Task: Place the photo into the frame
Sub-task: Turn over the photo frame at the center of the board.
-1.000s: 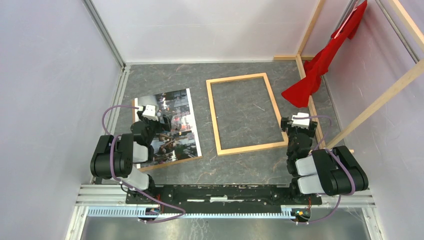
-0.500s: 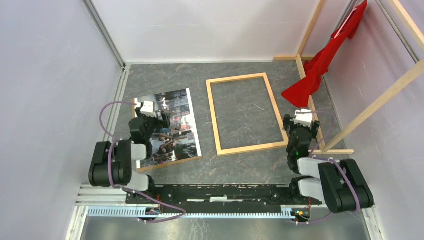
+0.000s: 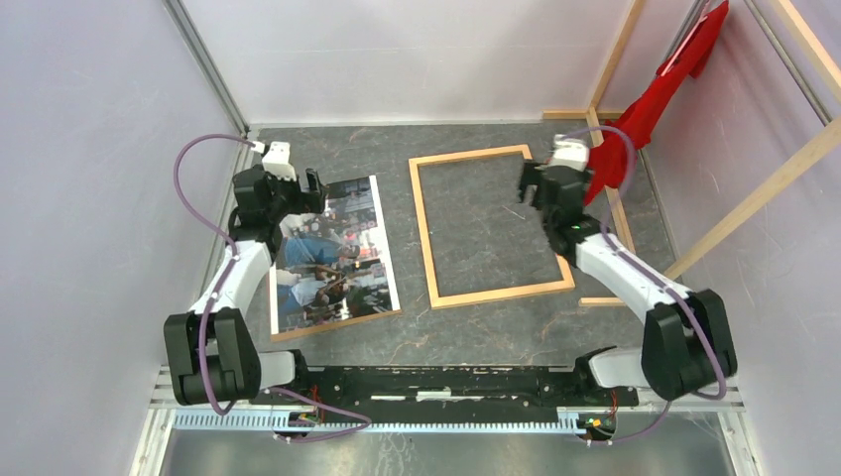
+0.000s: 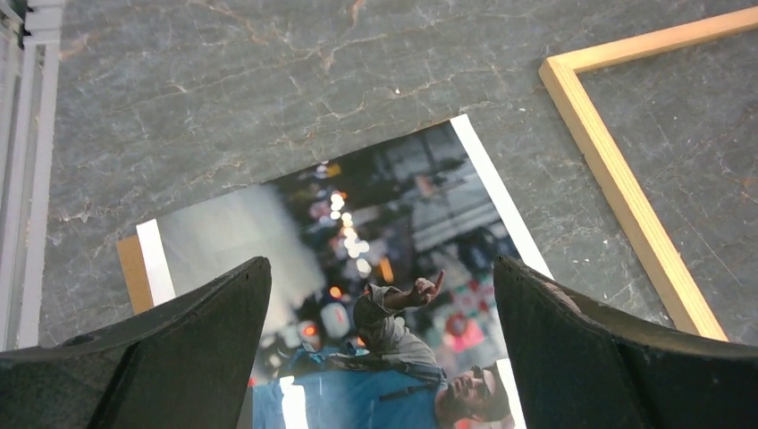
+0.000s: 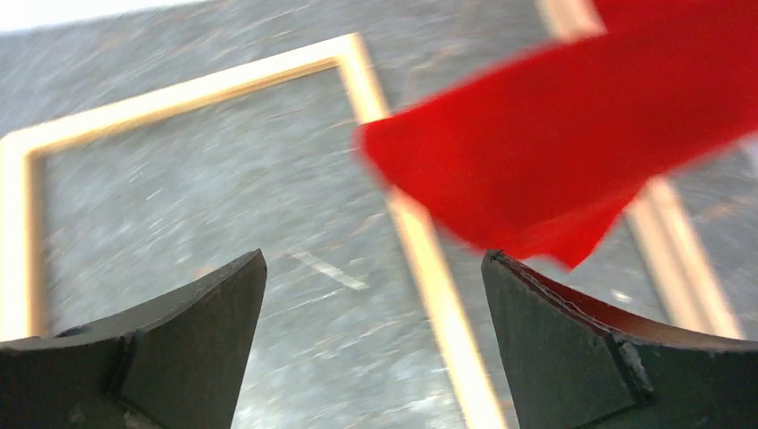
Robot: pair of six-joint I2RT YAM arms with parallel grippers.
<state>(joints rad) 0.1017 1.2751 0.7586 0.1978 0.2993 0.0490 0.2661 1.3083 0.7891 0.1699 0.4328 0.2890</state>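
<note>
top external view: the photo (image 3: 332,253) lies face up on a brown backing board (image 4: 132,268), left of the frame (image 3: 424,233). a strip of bare table (image 3: 402,218) runs between their long edges. the left gripper (image 3: 315,190) hovers over the photo's far edge, fingers spread wide and holding nothing. the right gripper (image 3: 529,195) hangs above the frame's far right corner, jaws likewise apart and empty. a red cloth (image 3: 635,129) droops just beside it, near the frame's right rail. bare table shows beyond both far edges.
</note>
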